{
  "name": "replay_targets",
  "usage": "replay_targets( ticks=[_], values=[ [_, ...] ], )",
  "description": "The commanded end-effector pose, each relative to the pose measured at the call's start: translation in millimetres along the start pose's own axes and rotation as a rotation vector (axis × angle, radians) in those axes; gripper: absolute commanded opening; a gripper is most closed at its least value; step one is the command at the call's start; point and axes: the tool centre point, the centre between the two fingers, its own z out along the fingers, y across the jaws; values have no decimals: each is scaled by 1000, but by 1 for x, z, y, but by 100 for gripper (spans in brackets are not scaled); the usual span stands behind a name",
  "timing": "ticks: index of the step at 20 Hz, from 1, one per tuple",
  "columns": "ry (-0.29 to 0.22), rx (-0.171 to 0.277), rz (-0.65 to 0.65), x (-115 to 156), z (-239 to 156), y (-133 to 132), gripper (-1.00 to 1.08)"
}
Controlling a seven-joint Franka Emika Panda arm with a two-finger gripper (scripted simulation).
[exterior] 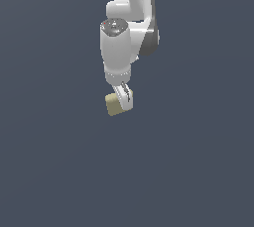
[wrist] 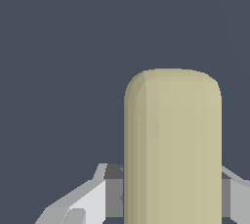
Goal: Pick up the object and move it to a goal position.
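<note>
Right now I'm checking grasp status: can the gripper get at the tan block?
Yes, apparently already there: the gripper has its fingers on either side of the tan block, and nothing else shows between or around them.

Flat even simulator light, dim slate backdrop, sharp focus, soft shading

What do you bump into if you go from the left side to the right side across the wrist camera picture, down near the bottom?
Gripper finger → tan block → the other gripper finger. Behind them there is only plain dark grey background.
</note>
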Motion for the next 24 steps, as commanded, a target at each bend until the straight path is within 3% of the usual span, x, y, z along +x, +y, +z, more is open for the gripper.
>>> replay_targets(
  ticks=[1, 13, 24],
  values=[
    [0, 0, 0, 22, -20, 0, -100],
    [0, 0, -1, 120, -106, -2, -100],
    [0, -1, -1, 177, -156, -7, -100]
  ],
)
